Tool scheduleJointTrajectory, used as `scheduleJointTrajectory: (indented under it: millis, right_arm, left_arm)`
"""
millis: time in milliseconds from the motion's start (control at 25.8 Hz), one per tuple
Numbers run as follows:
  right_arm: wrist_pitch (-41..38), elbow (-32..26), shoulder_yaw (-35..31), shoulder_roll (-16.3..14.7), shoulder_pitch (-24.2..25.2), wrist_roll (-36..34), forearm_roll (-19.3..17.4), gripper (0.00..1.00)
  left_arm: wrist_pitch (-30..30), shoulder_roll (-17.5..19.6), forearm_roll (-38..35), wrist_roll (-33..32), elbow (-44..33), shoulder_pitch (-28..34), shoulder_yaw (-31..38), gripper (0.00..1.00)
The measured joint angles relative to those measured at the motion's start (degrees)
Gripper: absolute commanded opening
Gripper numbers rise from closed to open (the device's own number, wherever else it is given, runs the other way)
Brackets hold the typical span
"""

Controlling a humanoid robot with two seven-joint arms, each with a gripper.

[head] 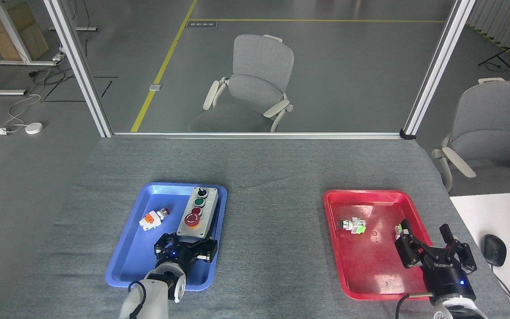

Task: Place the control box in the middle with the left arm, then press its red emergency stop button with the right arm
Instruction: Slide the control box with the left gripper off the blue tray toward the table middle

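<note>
Control box (198, 212) in blue tray (127, 261), loose orange-white part (152, 218) left of it, left gripper (186, 248) at its near end (grip unclear), right gripper (432, 250) spread open over red tray (370, 290).

Bare tabletop (272, 221) lying open between blue tray (122, 270) and red tray (332, 248); tray rims bounding it.

Only readable-ish text: white brand lettering on my right gripper (432, 251) body, looks like "ROBOTIQ" but too small to be sure. Floor plate beyond the table: illegible.
</note>
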Motion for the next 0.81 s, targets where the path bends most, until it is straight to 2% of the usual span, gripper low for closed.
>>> scheduleJointTrajectory:
  millis: [271, 426, 542, 697, 814]
  right_arm:
    - [-0.2, 0.0, 0.0, -0.1, 0.0, 0.0, 0.0, 0.99]
    - [-0.2, 0.0, 0.0, -0.1, -0.1, -0.1, 0.0, 0.99]
    - [-0.2, 0.0, -0.1, -0.1, -0.1, -0.1, 0.0, 0.99]
    - [-0.1, 0.0, -0.1, -0.1, -0.1, -0.1, 0.0, 0.99]
    - [0.0, 0.0, -0.1, -0.1, -0.1, -0.1, 0.0, 0.99]
  left_arm:
    - [0.0, 1.2, 6.3, -1.1, -14.4, 1.7, 0.1, 0.00]
    - [-0.6, 0.2, 7.7, -1.9, -21.0, 5.0, -2.8, 0.00]
    - [-1.0, -1.8, 8.0, -2.0, -20.8, 5.9, -6.0, 0.00]
    - [-0.8, -5.6, 7.6, -2.1, -16.1, 4.5, -9.1, 0.00]
    - [0.4, -6.9, 7.4, -2.0, -13.0, 2.7, -12.3, 0.00]
